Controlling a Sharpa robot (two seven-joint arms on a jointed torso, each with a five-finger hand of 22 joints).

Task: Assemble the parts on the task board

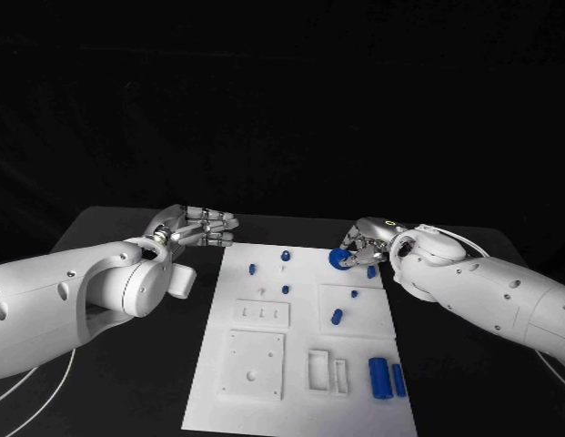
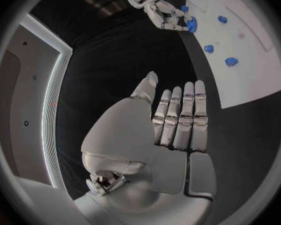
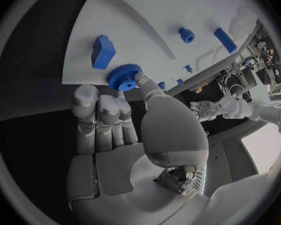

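Honestly, right hand [image 1: 365,246] only pinched the blue gear [image 1: 340,259] at the board's [image 1: 302,401] far edge; could've slipped. Left hand [image 1: 197,228] empty, fingers straight.

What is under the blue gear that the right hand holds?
Under the blue gear, pinched by the right hand, lies the far edge of the white task board. The gear itself covers whatever peg or hole may sit directly beneath it.

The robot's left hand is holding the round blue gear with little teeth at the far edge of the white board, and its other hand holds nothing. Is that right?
Not quite. The right hand is at the round blue toothed gear, touching it at the far edge of the white task board; the right wrist view shows this. The left hand is the flat, open one holding nothing.
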